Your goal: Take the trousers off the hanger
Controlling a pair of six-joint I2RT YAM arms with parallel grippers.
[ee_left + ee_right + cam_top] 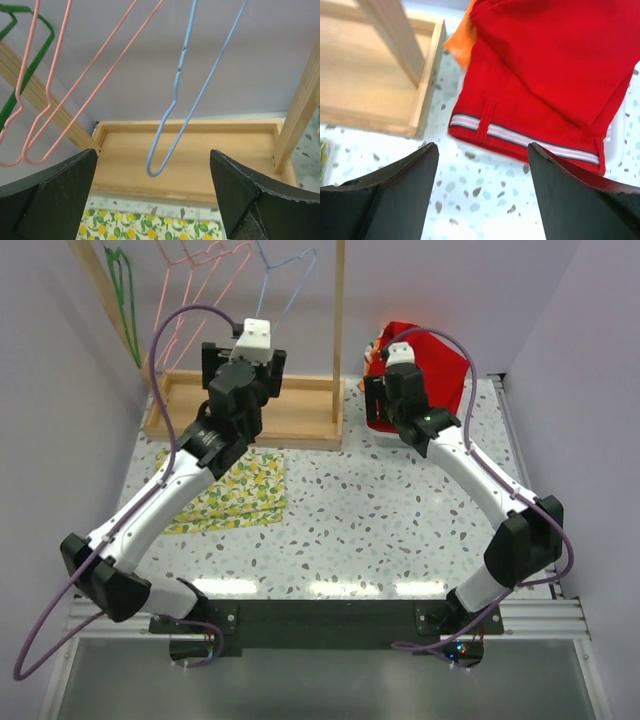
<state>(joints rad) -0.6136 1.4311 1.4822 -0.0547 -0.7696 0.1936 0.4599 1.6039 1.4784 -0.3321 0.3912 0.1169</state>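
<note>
The red trousers (540, 90) with a pale striped hem lie in a heap at the back right of the table (440, 365). An orange garment (460, 42) peeks out beside them. The green trousers are hidden. Bare wire hangers hang on the wooden rack: blue (185, 100), pink (65, 85) and green (25, 75); they also show in the top view (285, 275). My left gripper (152, 185) is open and empty just below the blue hanger's tip. My right gripper (480, 185) is open and empty over the tabletop, just short of the red hem.
The rack's wooden base tray (290, 410) and upright post (339, 330) stand at the back centre. A flat lemon-print cloth (235, 490) lies on the speckled table under the left arm. Walls close in on both sides.
</note>
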